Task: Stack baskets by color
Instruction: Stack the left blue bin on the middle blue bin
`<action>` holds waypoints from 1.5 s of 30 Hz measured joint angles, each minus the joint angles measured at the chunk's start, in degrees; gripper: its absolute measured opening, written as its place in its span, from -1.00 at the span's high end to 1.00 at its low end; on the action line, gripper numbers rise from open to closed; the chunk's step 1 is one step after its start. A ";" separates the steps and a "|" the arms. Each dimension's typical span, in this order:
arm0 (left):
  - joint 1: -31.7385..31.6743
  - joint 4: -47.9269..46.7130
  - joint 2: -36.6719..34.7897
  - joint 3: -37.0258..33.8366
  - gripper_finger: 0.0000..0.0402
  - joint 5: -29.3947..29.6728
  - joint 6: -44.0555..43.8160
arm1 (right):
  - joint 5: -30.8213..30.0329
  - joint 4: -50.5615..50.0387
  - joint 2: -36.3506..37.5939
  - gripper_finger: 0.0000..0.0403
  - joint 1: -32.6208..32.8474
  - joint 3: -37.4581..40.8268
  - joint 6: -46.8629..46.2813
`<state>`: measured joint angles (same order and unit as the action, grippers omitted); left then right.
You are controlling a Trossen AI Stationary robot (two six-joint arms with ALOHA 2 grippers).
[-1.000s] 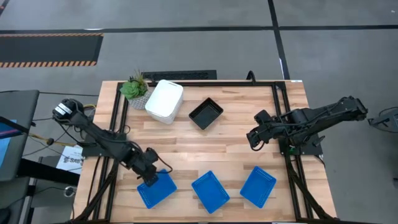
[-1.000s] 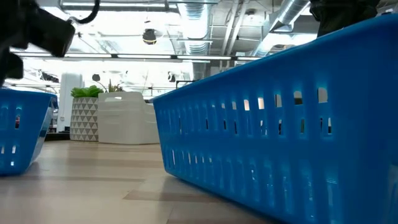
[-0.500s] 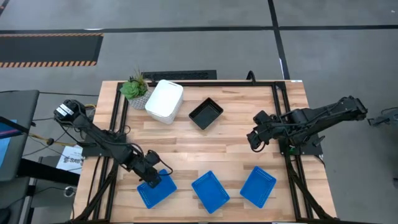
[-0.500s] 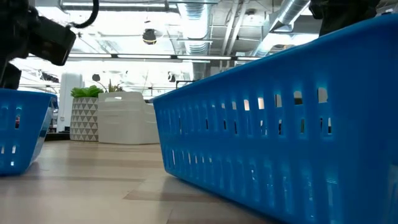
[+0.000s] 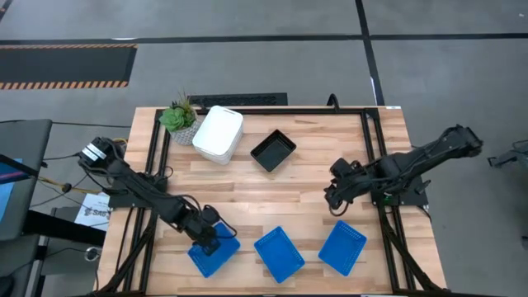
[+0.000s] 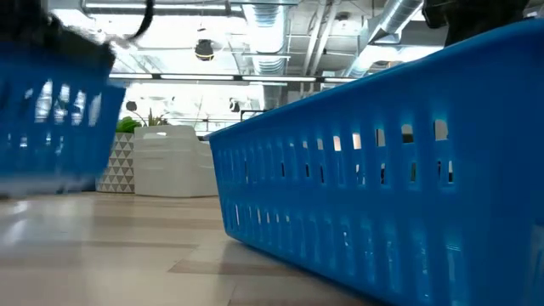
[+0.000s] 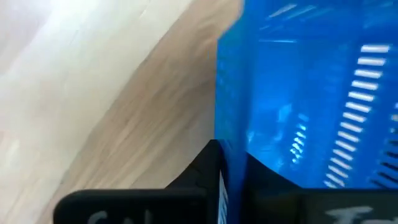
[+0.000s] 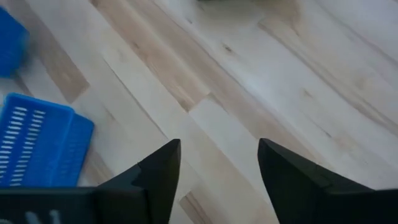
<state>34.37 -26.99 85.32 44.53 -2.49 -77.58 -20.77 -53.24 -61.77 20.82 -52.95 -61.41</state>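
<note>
Along the near edge of the surface, seen from above, three blue baskets are set in a row. The left blue basket, at about seven o'clock from the surface's middle, is gripped at its far rim by the left claw, whose fingers are closed on the thin wall; in the low view this basket appears lifted and tilted off the wood. The middle blue basket lies at six o'clock and the right blue basket at about five o'clock, both untouched and apart from each other.

Just beyond the right basket, at four o'clock, the right claw is held above bare wood with its fingers spread wide and nothing between them.

Farther back, a black basket is placed at about twelve o'clock, and a white basket stack at eleven, just beside a potted plant.

The baskets are judged light, thin-walled and slotted, so some flex is to be expected. A pinch over the rim of a wall is judged best; smooth plastic may slip or swing if held off-centre.
</note>
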 joint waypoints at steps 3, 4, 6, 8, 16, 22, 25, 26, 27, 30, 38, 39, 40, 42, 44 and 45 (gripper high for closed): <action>-0.01 -3.57 -1.65 3.53 1.00 2.06 2.09 | 0.08 0.51 -2.33 -0.09 0.64 0.00 -1.42; 0.02 -5.85 -2.37 4.76 1.00 3.23 2.62 | 0.11 0.56 -2.87 -0.06 0.79 0.00 -1.96; 0.02 -8.94 -3.50 7.73 1.00 6.95 3.16 | 0.82 1.73 -4.12 0.01 1.65 0.00 -1.84; 0.02 -11.29 -4.89 10.44 1.00 12.12 3.23 | 3.05 4.70 -5.44 0.09 3.24 0.03 0.63; -2.26 -14.68 -7.15 16.34 1.00 26.20 4.06 | 12.74 24.87 -18.07 0.85 13.34 -0.21 7.09; -4.41 -14.55 -7.13 18.36 1.00 25.36 9.91 | 15.04 28.40 -27.39 0.92 19.74 -6.94 3.21; -5.09 -14.41 -7.13 18.66 1.00 25.31 12.20 | 16.30 28.47 -31.52 0.97 23.48 -10.58 -1.01; -5.38 -14.49 -7.13 18.67 1.00 25.32 12.59 | 17.17 28.94 -33.21 0.97 24.71 -11.99 -2.11; -5.59 -14.46 -7.11 18.67 1.00 25.32 13.05 | 17.93 29.06 -34.73 0.97 25.86 -13.11 -2.80; -6.32 -14.20 -7.11 18.67 1.00 25.24 13.53 | 20.21 29.41 -39.56 0.97 28.32 -15.85 -2.72; -7.80 -12.97 -7.11 18.67 1.00 21.98 14.23 | 24.97 31.27 -50.37 0.99 23.93 -18.42 8.82; -8.05 -12.98 -7.11 18.67 1.00 21.21 14.46 | 25.25 31.74 -50.99 0.99 22.71 -18.44 11.36; -8.21 -12.98 -7.11 18.67 1.00 20.38 14.73 | 25.48 32.12 -51.26 0.99 21.33 -18.45 13.66; -8.64 -12.98 -7.11 18.67 1.00 18.91 15.39 | 25.76 33.07 -51.75 0.98 18.24 -18.51 17.64; -9.03 -12.96 -7.11 18.67 1.00 17.63 15.40 | 25.77 32.33 -51.44 0.99 14.92 -18.53 20.68; -9.03 -12.95 -7.11 18.67 1.00 17.29 15.13 | 25.76 32.14 -50.96 0.99 13.27 -18.45 22.45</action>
<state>25.34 -39.94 78.22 63.20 14.80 -62.45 5.00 -21.10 -112.74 34.09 -71.40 -38.96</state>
